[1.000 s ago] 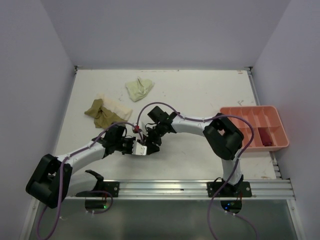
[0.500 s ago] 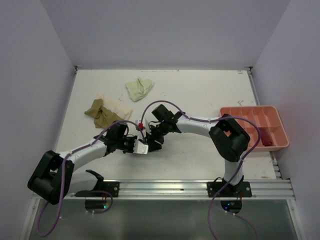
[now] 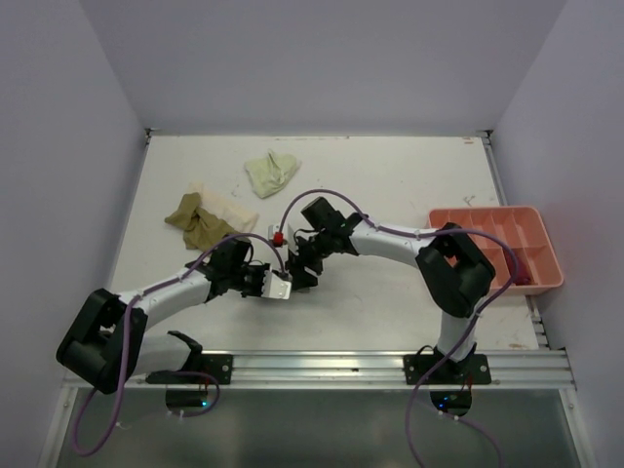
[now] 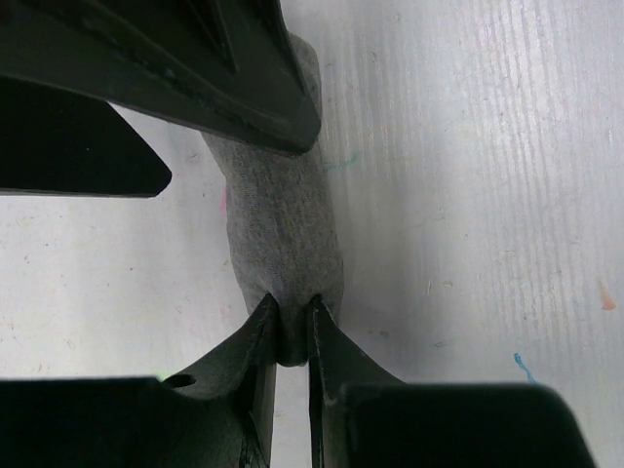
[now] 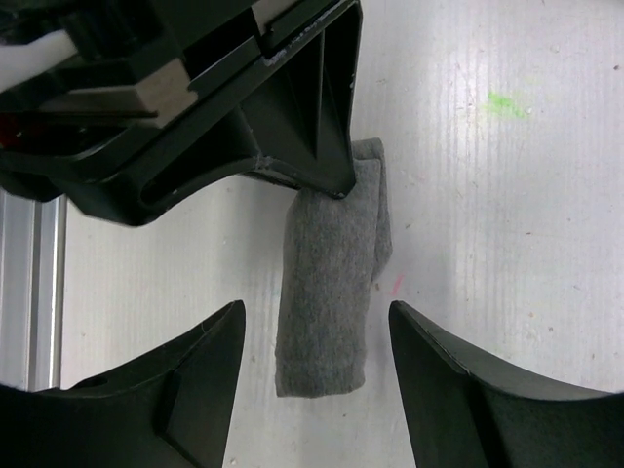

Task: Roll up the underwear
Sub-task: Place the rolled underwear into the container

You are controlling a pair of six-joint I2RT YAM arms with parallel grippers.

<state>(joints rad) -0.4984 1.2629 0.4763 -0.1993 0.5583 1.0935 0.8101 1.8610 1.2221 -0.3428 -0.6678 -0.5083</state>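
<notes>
The underwear's grey piece (image 4: 283, 234) lies rolled into a tube on the table (image 3: 390, 312), just past the near rail (image 3: 341, 366). The left claw (image 4: 291, 314) is clenched on one end, with that tip buried between its fingers. The right claw (image 5: 314, 320) hangs released, straddling the roll without touching it. From above, both claws cover most of it. I count five garments: the grey one here, the olive-tan piece (image 3: 198, 224) and cream piece (image 3: 232, 208) touching at left, the yellow-green piece (image 3: 271, 172) farther back, well apart, and the dark red piece (image 3: 518, 265) half-seen inside the tray (image 3: 487, 216) at the table's right edge.
</notes>
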